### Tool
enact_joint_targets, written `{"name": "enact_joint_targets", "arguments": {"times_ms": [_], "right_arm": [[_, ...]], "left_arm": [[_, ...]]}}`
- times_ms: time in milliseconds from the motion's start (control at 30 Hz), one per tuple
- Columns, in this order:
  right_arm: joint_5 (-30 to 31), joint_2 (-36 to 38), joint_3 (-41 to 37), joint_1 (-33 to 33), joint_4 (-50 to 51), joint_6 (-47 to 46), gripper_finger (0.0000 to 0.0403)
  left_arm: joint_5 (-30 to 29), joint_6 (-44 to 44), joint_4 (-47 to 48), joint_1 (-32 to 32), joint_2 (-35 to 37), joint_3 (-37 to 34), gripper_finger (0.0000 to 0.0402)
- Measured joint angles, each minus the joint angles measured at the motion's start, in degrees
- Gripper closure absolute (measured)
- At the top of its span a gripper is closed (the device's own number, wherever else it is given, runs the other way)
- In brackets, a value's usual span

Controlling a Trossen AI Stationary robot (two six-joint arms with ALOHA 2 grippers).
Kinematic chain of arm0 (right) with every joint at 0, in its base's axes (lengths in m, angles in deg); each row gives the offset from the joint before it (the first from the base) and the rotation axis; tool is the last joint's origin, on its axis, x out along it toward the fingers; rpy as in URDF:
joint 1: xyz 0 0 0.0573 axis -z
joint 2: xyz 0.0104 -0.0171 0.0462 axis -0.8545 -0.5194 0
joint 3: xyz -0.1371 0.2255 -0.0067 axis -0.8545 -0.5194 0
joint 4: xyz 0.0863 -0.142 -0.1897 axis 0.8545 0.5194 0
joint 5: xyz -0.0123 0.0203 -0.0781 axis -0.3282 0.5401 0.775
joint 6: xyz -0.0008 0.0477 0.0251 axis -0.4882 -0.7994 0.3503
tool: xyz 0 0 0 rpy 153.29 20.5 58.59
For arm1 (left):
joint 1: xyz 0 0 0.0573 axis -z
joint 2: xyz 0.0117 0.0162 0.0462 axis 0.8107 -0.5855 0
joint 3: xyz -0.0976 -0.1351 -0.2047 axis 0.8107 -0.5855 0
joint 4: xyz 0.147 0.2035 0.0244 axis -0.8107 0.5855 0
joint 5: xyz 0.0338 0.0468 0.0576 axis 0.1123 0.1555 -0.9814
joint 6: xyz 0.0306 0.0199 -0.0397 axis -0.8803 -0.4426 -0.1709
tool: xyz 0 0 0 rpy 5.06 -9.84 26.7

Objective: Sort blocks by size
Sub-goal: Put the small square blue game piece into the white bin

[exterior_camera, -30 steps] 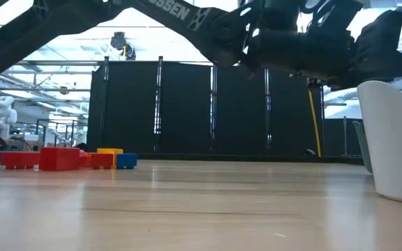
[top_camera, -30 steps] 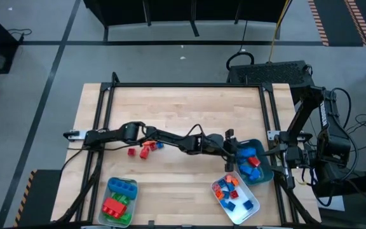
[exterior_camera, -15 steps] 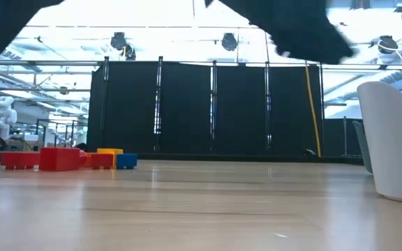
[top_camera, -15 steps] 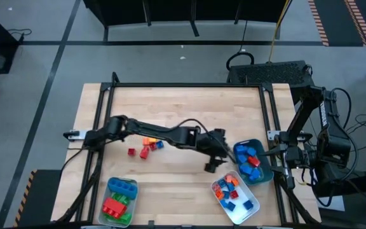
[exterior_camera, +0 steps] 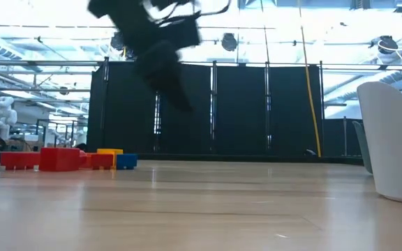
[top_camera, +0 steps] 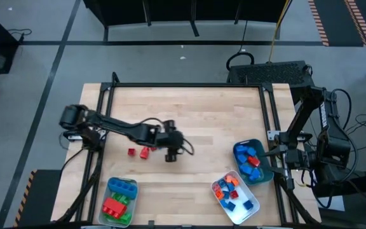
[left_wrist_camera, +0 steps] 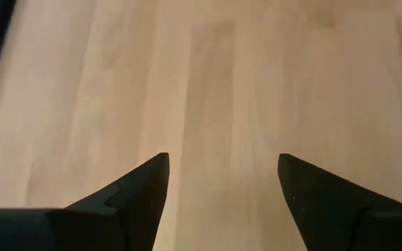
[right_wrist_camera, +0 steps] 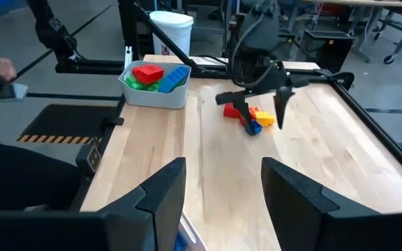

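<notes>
A few loose blocks, red, orange and blue, lie flat on the wooden table left of its middle; in the high view two red ones show beside my left arm. My left gripper hangs open above the bare table just right of them, with nothing between its fingers. My right gripper waits open and empty at the table's right edge, beside the teal tray.
A pale tray at the near left holds big green, red and blue bricks. The teal tray and a white tray at the near right hold smaller blue, red and orange bricks. The table's middle and far half are bare wood.
My left gripper has swung from above the teal tray toward the table's left edge, across the middle, and now hangs beside the loose blocks. The blocks and trays have stayed where they were.
</notes>
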Motion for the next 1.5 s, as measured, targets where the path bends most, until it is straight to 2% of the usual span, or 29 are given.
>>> {"name": "enact_joint_targets", "arguments": {"times_ms": [133,267,767,933,1167,1367,1500], "right_arm": [[0.47,-0.02,0.00,0.00,0.10,0.35,0.0232],[0.58,-0.02,0.00,0.00,0.13,0.35,0.0232],[0.84,-0.02,0.00,0.00,0.02,-0.20,0.0232],[2.92,0.00,0.00,0.00,0.02,0.27,0.0232],[3.27,0.00,0.00,0.00,0.00,-1.27,0.0232],[3.24,0.00,0.00,0.00,-0.44,-1.59,0.0232],[3.25,0.00,0.00,0.00,-0.44,-1.57,0.0232]], "left_arm": [[-0.55,7.27,-4.18,0.26,5.58,-11.04,0.0132],[-1.18,12.71,-8.23,0.26,8.36,-18.04,0.0132],[-2.33,27.42,-11.13,2.90,8.13,-29.56,0.0132],[-2.99,27.94,-12.46,2.99,8.13,-30.13,0.0163],[-4.57,24.11,-15.60,2.68,7.88,-30.35,0.0259],[-5.28,25.55,-19.12,2.81,7.86,-29.90,0.0259],[-4.21,23.96,-26.11,4.67,7.87,-26.83,0.0259]]}}
